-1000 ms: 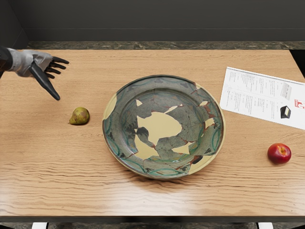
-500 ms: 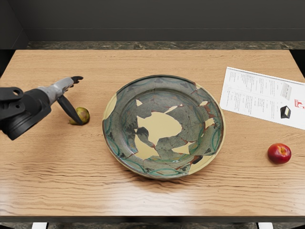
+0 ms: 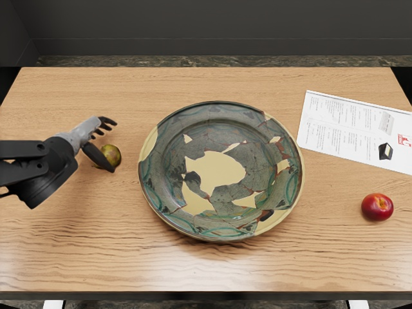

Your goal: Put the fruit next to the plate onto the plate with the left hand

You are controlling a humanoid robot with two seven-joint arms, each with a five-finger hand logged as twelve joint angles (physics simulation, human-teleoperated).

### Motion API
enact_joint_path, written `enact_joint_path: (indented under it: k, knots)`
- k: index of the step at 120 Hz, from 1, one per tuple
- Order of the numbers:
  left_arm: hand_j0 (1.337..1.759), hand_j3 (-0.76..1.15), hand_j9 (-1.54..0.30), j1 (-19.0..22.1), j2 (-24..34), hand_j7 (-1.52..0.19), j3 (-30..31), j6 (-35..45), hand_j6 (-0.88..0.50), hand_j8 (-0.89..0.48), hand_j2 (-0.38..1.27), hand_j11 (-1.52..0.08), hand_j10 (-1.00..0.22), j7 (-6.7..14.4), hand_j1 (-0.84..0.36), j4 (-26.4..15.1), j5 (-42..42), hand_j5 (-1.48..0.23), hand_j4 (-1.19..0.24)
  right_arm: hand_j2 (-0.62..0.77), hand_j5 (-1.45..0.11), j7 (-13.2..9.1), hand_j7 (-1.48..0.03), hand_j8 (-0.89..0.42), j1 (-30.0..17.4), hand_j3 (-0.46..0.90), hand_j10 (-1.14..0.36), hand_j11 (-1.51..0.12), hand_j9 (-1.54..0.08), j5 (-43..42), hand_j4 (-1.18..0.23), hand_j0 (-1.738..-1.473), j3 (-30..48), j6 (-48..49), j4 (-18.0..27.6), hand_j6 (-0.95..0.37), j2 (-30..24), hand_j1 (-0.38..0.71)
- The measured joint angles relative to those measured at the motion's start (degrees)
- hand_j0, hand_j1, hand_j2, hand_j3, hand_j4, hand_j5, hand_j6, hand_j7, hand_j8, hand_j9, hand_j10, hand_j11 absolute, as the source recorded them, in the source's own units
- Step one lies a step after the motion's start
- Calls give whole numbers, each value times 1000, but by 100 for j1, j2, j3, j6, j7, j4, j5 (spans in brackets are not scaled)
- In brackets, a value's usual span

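**Left robot hand poised at the pear, grasp not yet made**

The left robot hand [image 3: 90, 136] is hanging right at the pear [image 3: 112, 154], which is sitting on the counter [image 3: 193, 264] just beside the plate's [image 3: 149, 147] left rim. The hand is wide and holding nothing: the fingers [image 3: 105, 121] are fanning out above the fruit and the thumb [image 3: 99, 158] is crossing in front of its near side. I cannot tell whether the thumb is touching it.

The pear is small and round, so it is likely to roll. As I judge it, the fingers want to come down over the far side and close against the thumb, keeping the fruit centred between them. Next comes a clear lift over that raised rim, then a short carry right. The red apple [image 3: 377, 206], well apart on the right, is no concern.
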Motion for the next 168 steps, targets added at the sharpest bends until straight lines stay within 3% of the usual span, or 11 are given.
enact_joint_path:
  k: [60,84,108,126,135,168]
  knots:
    - [1658,0,-673,-17,58,-672,40,-3,-496,-496,151,-673,-513,11,-247,-32,-13,-671,-514,-3,-22,0,-22,-16,0,0,-16,-22,-22,0,-16,-1658,-1,2,0,-16,0,-329]
    - [1656,0,-755,-8,32,-744,38,-25,-506,-483,233,-754,-577,18,-257,-31,4,-732,-589,-4,-22,0,-22,-16,0,0,-16,-22,-22,0,-16,-1658,-1,2,1,-16,0,-329]
    - [1653,0,-821,0,21,-796,37,-61,-476,-444,147,-819,-617,25,-241,-29,17,-770,-645,-4,-22,0,-22,-16,0,0,-16,-22,-22,0,-16,-1658,-2,3,-1,-16,0,-329]
    - [1652,0,-868,-7,78,-846,37,-89,-455,-423,175,-867,-625,21,-248,-107,6,-820,-668,-4,-22,0,-22,-16,0,0,-17,-22,-22,0,-16,-1658,-2,1,-1,-16,0,-329]
    - [1653,0,-886,-49,227,-872,39,-97,-474,-437,291,-884,-647,20,-257,-232,-19,-855,-675,-4,-22,0,-22,-16,0,0,-16,-22,-22,0,-16,-1658,-2,2,-1,-16,0,-329]
    - [1655,0,-911,-398,549,-915,-47,-103,-523,-483,478,-909,-692,22,-279,-703,-39,-913,-691,-3,-22,0,-22,-16,0,0,-16,-22,-22,0,-16,-1658,-1,2,2,-16,0,-329]
